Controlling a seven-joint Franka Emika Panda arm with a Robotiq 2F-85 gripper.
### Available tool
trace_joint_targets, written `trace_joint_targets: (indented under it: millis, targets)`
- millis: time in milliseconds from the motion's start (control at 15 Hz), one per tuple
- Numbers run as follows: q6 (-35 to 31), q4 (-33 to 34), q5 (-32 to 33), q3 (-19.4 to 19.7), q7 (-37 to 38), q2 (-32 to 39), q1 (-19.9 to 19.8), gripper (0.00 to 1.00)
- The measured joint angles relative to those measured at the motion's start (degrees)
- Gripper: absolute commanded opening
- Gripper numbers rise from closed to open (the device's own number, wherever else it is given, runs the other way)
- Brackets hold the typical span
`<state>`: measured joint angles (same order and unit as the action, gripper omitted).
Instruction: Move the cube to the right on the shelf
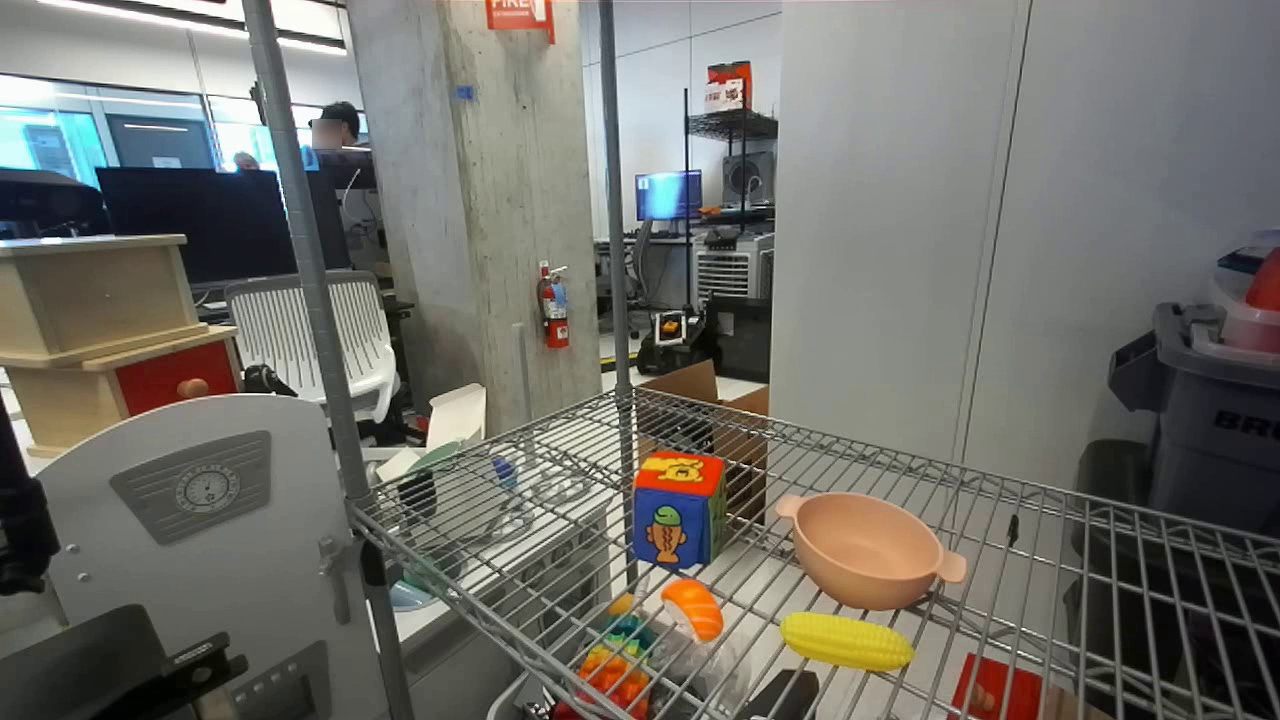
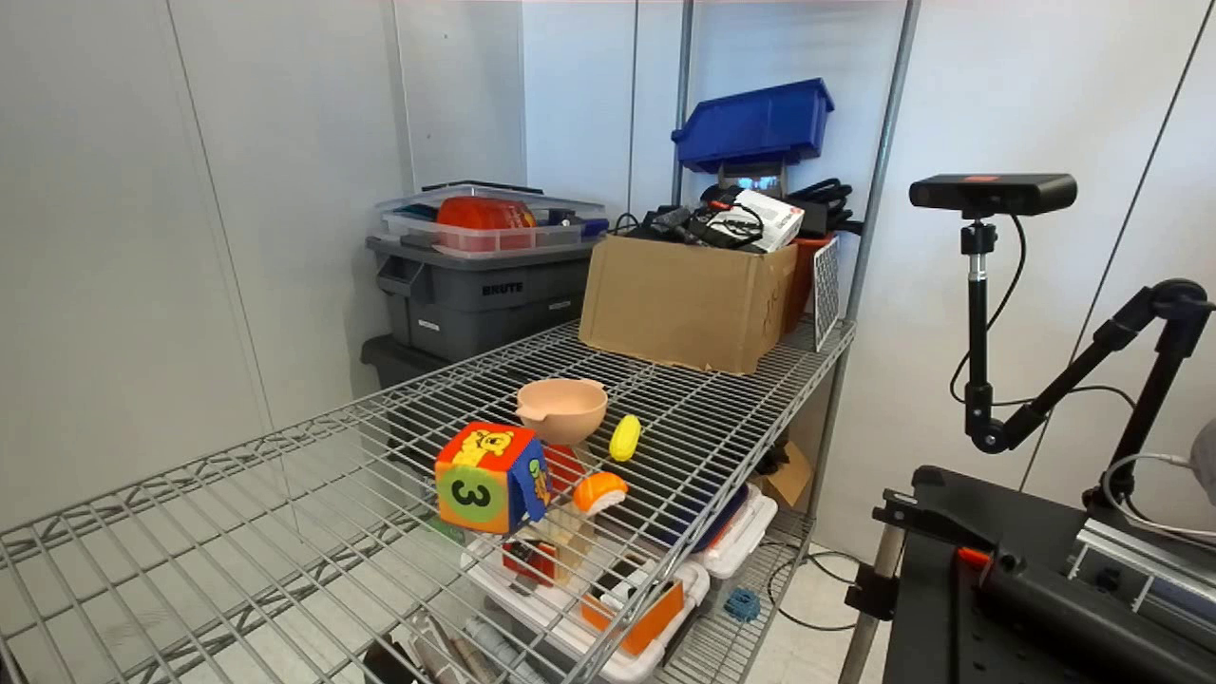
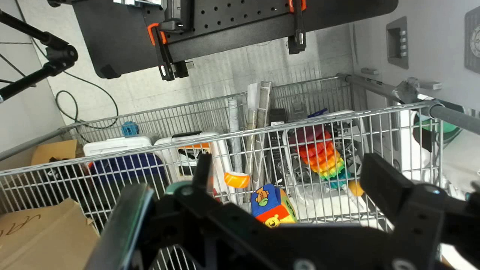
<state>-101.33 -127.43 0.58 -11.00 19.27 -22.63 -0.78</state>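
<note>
As I looked down in the wrist view, my gripper (image 3: 288, 161) had its fingers (image 3: 384, 182) spread wide apart, and the cube (image 3: 269, 205) sat on the wire shelf (image 3: 240, 134), its lower edge there hidden by the gripper's body. In both exterior views the cube rested bear side up, clear of my fingers, near the pink bowl (image 1: 870, 560) and the orange-and-white toy (image 1: 695, 610). The yellow corn toy (image 1: 846, 641) lay near the bowl.

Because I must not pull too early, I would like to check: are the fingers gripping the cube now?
No, in the wrist view the fingers stand wide apart, and neither touches the cube.
</note>
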Motion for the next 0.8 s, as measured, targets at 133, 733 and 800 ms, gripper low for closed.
trace_joint_targets:
  millis: [133,733,800]
  targets:
    - [0.00,0.00,0.00,0.00,0.00,0.00,0.00,1.00]
    - [-10.47,-1.64,-8.94,4.81,0.05,5.18,-0.08,1.00]
    - [-12.28,-0.97,-10.16,5.65,0.05,7.40,-0.17,1.00]
